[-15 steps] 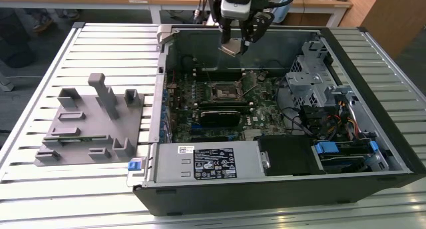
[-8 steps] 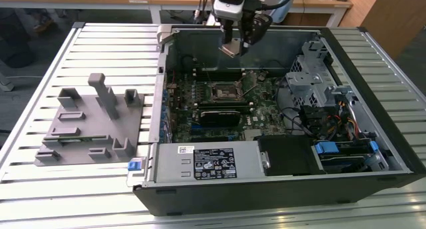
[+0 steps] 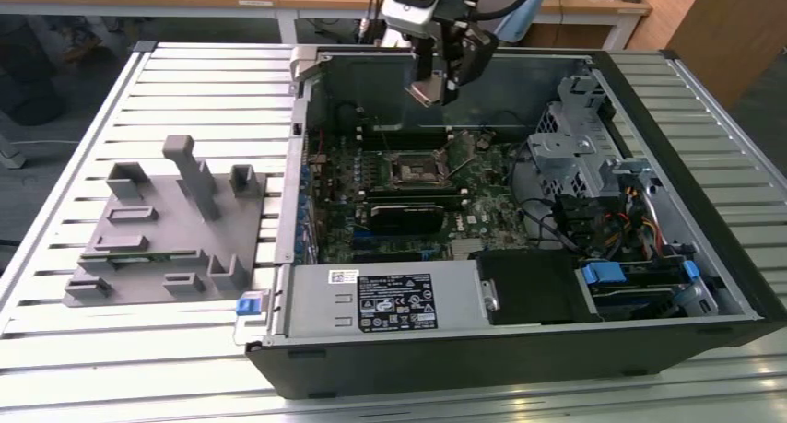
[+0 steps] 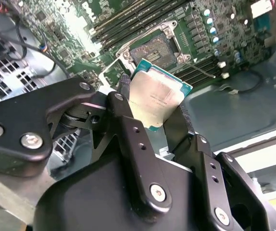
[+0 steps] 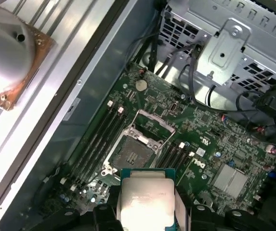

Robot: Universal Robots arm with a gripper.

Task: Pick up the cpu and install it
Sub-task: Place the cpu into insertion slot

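One gripper (image 3: 433, 84) hangs above the socket (image 3: 418, 171) in the exterior view. In the second wrist view its fingers (image 4: 128, 120) pinch the cpu (image 4: 154, 98) by two edges. In the first wrist view the socket lies below the gripper; a tilted cpu might land askew and jam.

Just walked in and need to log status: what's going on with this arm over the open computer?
The arm's tool is shut on the small flat square silvery cpu, holding it in the air above the green motherboard inside the open black computer case. The black square metal-framed socket below looks empty, so the chip is picked up but not installed. The grey plastic pegged holder sits on the slatted table at the exterior view's left.
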